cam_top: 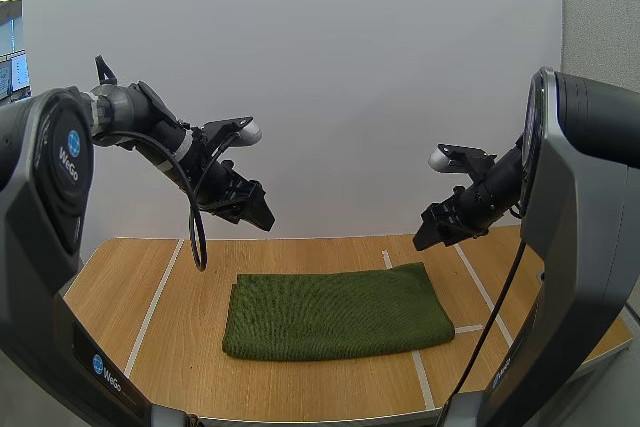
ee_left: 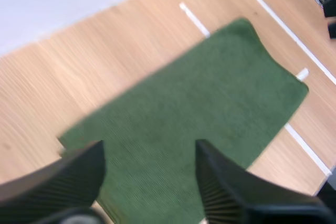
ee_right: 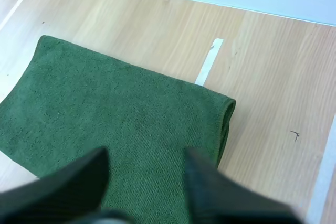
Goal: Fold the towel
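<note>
Green towel (cam_top: 335, 312) lies folded flat on wooden table (cam_top: 115, 292), lower centre of high view. Left gripper (cam_top: 260, 215) hangs at centre left, above towel's left end, fingers spread, empty. Right gripper (cam_top: 428, 235) hangs at centre right, above towel's right end, fingers likewise apart, empty.

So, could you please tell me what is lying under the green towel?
The towel lies flat on the wooden table. A white tape line runs under its far edge and out at the near edge. Anything between its layers is covered.
</note>
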Controlling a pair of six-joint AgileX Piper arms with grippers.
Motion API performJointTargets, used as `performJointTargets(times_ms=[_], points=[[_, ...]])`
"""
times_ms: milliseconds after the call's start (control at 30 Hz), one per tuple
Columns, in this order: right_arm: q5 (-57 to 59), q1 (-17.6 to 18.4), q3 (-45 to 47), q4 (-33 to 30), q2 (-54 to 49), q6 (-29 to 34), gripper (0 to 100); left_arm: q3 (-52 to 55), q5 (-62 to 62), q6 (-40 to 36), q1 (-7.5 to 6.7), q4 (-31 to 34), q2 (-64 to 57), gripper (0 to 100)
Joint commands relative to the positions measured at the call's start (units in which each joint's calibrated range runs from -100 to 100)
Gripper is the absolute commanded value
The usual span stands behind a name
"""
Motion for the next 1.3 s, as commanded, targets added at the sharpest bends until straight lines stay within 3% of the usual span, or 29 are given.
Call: performJointTargets(times_ms=[0,33,233,433,633,867,1267], points=[[0.58,0.01,-0.03,2.94,-0.33,-0.15,0,10.36,0.91,0.19,0.08,0.49,-0.46,13],[-0.63,0.01,0.64,3.82,-0.33,-0.39,0,12.0,0.91,1.19,0.08,0.49,-0.46,0],[-5.3,1.1,4.07,5.96,0.74,-3.4,0,18.16,-7.4,4.38,0.08,-1.87,-0.46,0],[-14.46,3.72,4.04,7.18,8.16,-3.21,0,20.72,-15.52,7.12,0.08,-4.64,0.05,0],[-19.4,3.98,3.72,12.64,16.19,-6.59,0,20.72,-21.64,8.75,0.08,-4.94,5.24,0],[-31.77,3.98,3.72,13.2,20.26,-9.18,0,20.72,-25.74,12.35,0.08,-8.16,10.3,0],[-37.61,3.98,3.72,14.34,25.25,-11.0,0,20.72,-27.0,12.35,0.08,-8.16,13.07,0]])
